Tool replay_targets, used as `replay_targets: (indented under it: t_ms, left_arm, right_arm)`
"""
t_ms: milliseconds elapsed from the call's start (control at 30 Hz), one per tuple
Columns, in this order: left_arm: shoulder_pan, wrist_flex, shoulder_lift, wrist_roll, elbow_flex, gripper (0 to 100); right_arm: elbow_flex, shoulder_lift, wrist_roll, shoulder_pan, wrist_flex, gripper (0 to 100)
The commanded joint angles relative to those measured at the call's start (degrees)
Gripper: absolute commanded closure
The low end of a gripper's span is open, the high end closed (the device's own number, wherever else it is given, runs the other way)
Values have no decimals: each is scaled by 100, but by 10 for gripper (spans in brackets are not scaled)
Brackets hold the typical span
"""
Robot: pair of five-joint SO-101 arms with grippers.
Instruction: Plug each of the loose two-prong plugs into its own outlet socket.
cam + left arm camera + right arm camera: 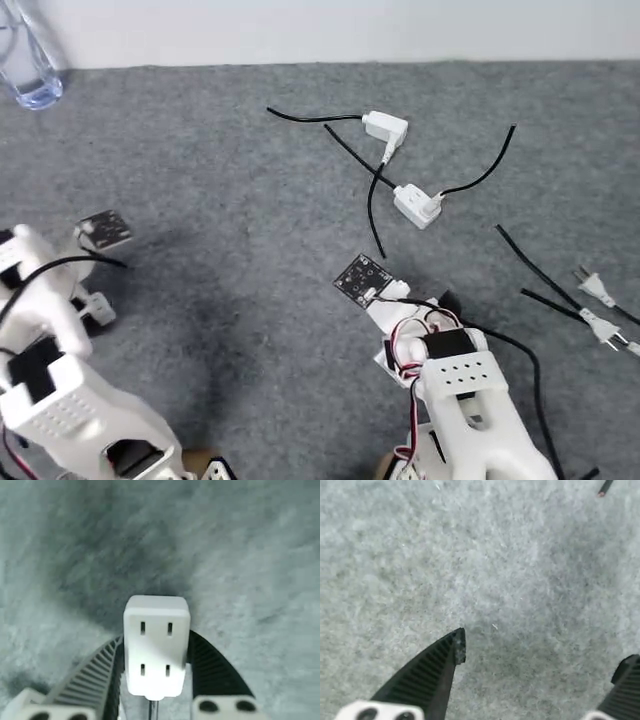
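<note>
My left gripper [155, 641] is shut on a white outlet block [156, 647], whose face with two pairs of slots looks at the camera; in the high view that block [99, 306] sits low beside the left arm. Two more white outlet blocks [385, 127] [415, 205] lie at the back middle, black cords running from them. Two loose white two-prong plugs [597, 290] [603, 328] on black cords lie at the right edge. My right gripper [545, 650] hangs open over bare grey carpet with nothing between its fingers.
Grey carpet [230, 200] covers the table. A clear bottle [28, 60] stands at the back left corner. Black cords [545, 270] trail across the right side, and a cord end [605, 487] shows in the right wrist view.
</note>
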Motion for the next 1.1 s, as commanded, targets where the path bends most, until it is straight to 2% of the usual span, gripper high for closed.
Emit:
replay_targets:
  t_ms: [0,100,167,333,533,633,767,1067]
  left_arm:
    - [914,1178,-501,-18,-488,987]
    - [1732,1389,-976,18,-374,987]
    - [2374,1327,-1213,290,-215,987]
    - [4062,607,-1442,1354,145,987]
    - [5582,-299,-1433,1741,690,987]
    - [5952,-897,-1433,1996,980,987]
    - [6224,-1213,-1433,2004,1367,987]
    - [6382,-2136,-1433,2690,1613,974]
  right_arm:
    - [-229,-119,-26,295,-92,560]
    - [-387,-119,-369,585,-92,560]
    - [-475,-119,-536,752,-92,560]
    - [-589,-119,-835,1200,-312,560]
    - [-598,-119,-1029,1824,-690,560]
    - [-607,-119,-1029,1851,-690,560]
    - [-607,-119,-1055,1851,-690,560]
    - [-607,-119,-1020,1851,-664,560]
